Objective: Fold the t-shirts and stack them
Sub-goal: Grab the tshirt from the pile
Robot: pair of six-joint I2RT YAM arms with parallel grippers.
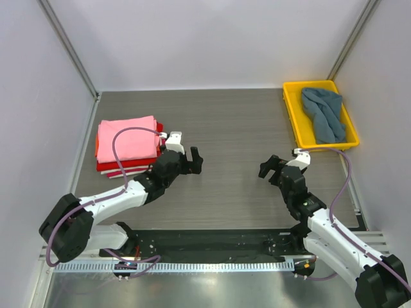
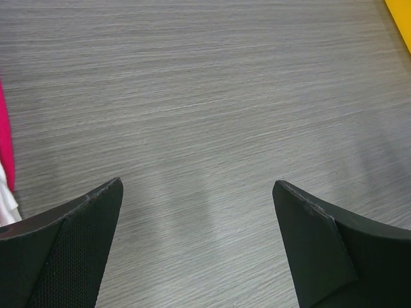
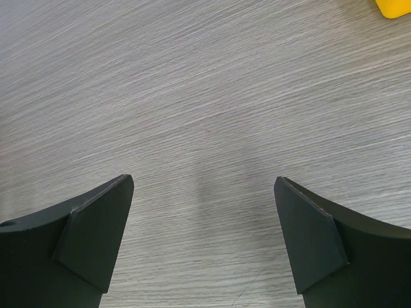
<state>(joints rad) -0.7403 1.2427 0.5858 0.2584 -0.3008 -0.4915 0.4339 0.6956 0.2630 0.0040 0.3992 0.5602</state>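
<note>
A stack of folded t-shirts lies at the left of the table, pink on top, red and white beneath; its edge shows at the left of the left wrist view. A slate blue-grey t-shirt lies crumpled in the yellow tray at the back right. My left gripper hovers just right of the stack, open and empty. My right gripper hangs over bare table at centre right, open and empty. Both wrist views show only wood-grain table between the left fingers and the right fingers.
The tray's corner shows at the top right of the right wrist view. White walls enclose the table on three sides. A black strip and a metal rail run along the near edge by the arm bases.
</note>
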